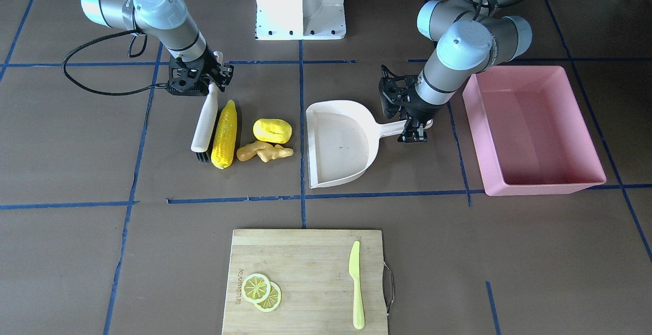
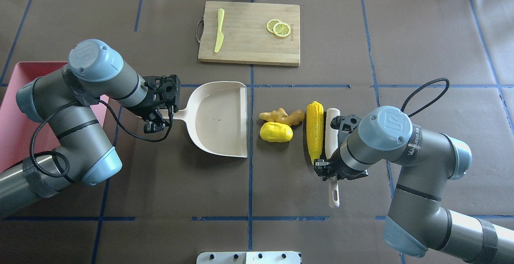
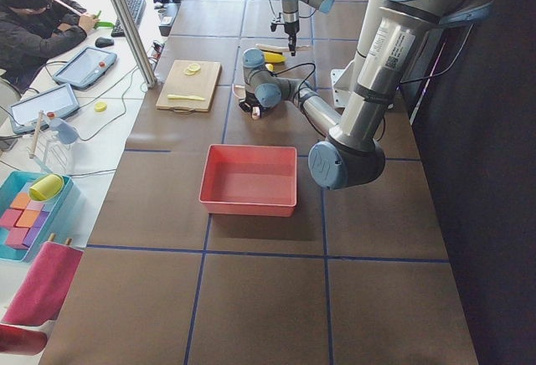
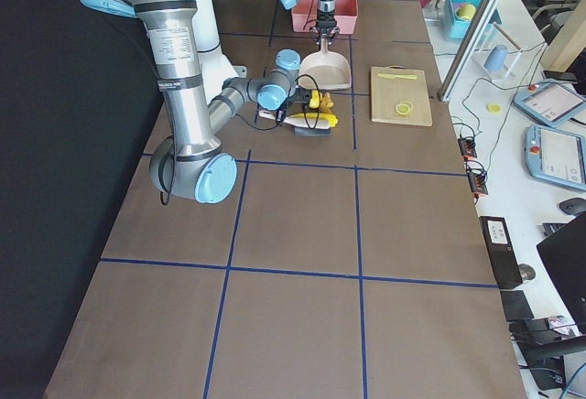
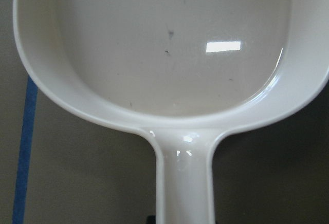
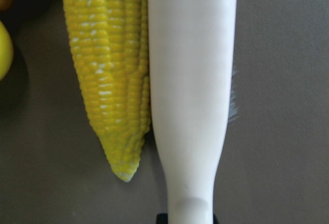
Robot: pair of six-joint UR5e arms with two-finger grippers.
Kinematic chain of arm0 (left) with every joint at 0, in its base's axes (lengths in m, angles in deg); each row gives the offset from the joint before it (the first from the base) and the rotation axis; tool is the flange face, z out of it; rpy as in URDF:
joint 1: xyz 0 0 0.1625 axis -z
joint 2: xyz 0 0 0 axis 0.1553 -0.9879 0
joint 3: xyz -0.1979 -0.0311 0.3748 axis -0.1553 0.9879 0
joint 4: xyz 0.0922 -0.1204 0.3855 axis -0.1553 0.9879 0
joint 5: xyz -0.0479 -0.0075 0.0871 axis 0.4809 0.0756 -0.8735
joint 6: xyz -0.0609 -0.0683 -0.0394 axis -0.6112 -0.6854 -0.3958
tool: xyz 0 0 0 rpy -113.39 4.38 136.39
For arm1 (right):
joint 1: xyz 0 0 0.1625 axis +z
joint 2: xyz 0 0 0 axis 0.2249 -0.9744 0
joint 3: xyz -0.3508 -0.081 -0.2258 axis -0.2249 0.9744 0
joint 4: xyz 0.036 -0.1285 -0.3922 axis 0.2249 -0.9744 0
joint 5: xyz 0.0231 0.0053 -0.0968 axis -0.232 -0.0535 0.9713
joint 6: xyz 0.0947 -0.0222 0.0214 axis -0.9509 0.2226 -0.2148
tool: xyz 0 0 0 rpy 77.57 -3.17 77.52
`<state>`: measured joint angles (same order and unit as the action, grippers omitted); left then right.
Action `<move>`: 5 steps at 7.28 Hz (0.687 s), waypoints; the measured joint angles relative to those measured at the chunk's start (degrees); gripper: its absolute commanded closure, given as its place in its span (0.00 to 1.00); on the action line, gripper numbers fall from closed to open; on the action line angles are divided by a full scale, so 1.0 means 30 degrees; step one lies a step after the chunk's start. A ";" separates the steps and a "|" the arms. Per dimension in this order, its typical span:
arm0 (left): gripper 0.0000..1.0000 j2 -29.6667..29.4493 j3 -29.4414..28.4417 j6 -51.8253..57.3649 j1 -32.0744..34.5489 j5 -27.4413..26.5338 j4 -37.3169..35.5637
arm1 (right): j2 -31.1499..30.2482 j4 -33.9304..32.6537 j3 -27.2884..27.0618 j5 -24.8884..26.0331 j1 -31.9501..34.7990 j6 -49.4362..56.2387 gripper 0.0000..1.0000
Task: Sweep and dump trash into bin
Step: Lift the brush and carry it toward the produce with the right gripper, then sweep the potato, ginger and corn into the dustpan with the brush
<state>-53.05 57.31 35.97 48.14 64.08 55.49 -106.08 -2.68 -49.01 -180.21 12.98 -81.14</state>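
You have the trash, the corn cob (image 2: pixel 315 129), potato lump (image 2: pixel 276 131) and ginger root (image 2: pixel 281 116), lying unswept mid-frame in the overhead view, between brush (image 2: pixel 331 131) and empty dustpan (image 2: pixel 219 117). The right gripper (image 2: pixel 333 168) clamps the brush, the left gripper (image 2: pixel 165 115) the dustpan handle. The bin (image 2: pixel 10 123), at the left edge, is empty: sweeping and dumping remain.

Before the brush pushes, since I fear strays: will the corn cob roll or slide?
The corn cob is round and lies lengthwise along the brush, so it will probably roll sideways. Its tapered end may make it curve. The ginger root and potato lump lie between it and the dustpan, likely bumped.
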 measured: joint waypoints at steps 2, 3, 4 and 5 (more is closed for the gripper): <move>1.00 -0.0007 0.0000 0.0000 0.0000 0.0000 0.0000 | 0.1172 -0.0270 0.0744 -0.0008 -0.0126 -0.0488 1.00; 1.00 -0.0010 0.0005 0.0000 0.0000 -0.0001 0.0000 | 0.1608 -0.0329 0.0958 -0.0009 -0.0157 -0.0681 1.00; 1.00 -0.0011 0.0016 -0.0008 0.0000 0.0000 0.0000 | 0.1928 -0.0412 0.1061 -0.0016 -0.0175 -0.0819 1.00; 1.00 -0.0011 0.0034 -0.0020 0.0000 0.0000 0.0000 | 0.2260 -0.0525 0.1197 -0.0028 -0.0184 -0.0941 1.00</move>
<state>-53.08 57.41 35.91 48.14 64.08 55.49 -99.29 -4.25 -45.42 -180.29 12.43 -83.96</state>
